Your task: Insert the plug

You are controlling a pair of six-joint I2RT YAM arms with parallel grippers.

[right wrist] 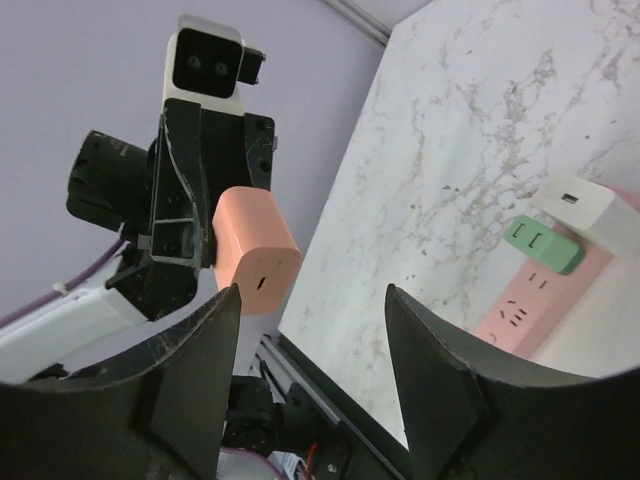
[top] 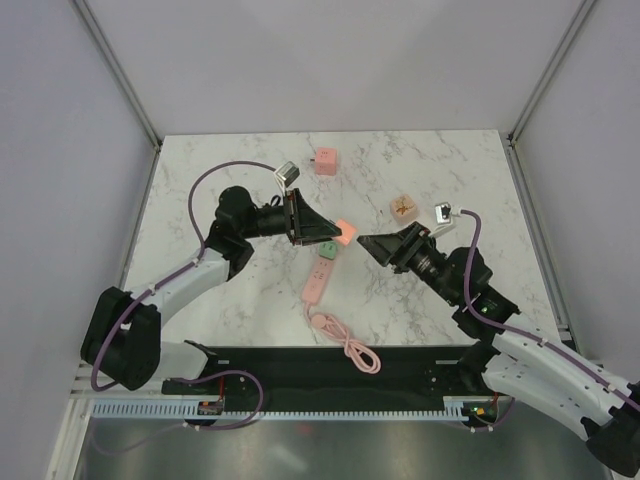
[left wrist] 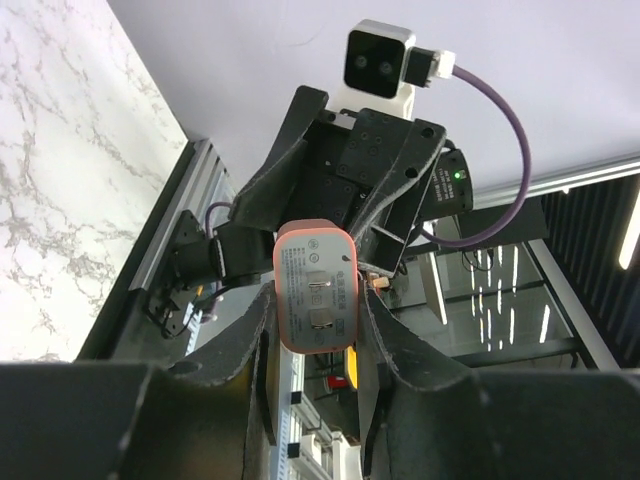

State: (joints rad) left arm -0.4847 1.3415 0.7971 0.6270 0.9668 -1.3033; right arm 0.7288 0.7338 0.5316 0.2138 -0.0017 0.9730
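A salmon-pink plug hangs above the table's middle, with my left gripper shut on it. In the left wrist view the plug sits between the fingers with its two metal prongs facing the camera. My right gripper stands open just right of the plug, pointing at it, apart from it. Its wrist view shows the plug past the left fingertip, with nothing between the fingers. The pink power strip lies below, with a green plug and a white adapter at its far end.
A pink cube adapter lies at the back of the table and a beige one at mid right. The strip's pink cable coils near the black front rail. Grey walls close in the table's sides.
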